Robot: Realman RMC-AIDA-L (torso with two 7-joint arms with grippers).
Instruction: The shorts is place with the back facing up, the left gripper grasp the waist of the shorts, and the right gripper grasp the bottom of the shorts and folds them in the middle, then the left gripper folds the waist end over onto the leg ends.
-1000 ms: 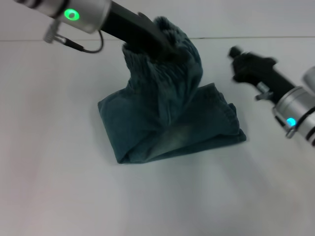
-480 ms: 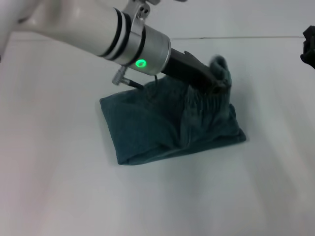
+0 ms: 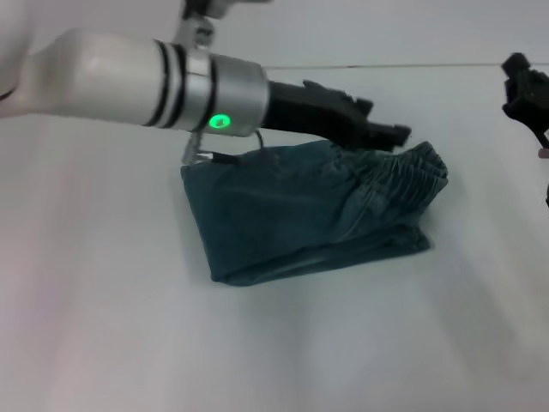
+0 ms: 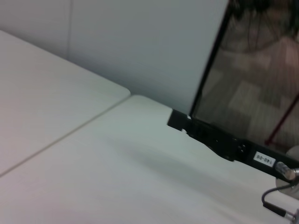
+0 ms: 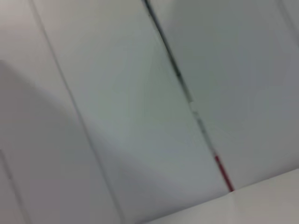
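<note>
the shorts point(image 3: 300, 215) lie on the white surface point(image 3: 111, 343) as a folded blue bundle, a little past the middle of the head view. the waist of the shorts point(image 3: 410, 170), the puckered band, now lies at the right end of the bundle, on top of the lower layer. the leg ends are under it and we cannot see them clearly.

the left gripper point(image 3: 396, 135) reaches across the shorts from the left, with its tip just above the waist band. its jaws are spreading open.

we judge the last fold is almost done. to do it well, we lay the band flat and square over the hems, then let go without dragging the cloth, and lift straight up.

the right gripper point(image 3: 523, 86) waits at the far right edge, well apart from the shorts; its jaws are shut.
</note>
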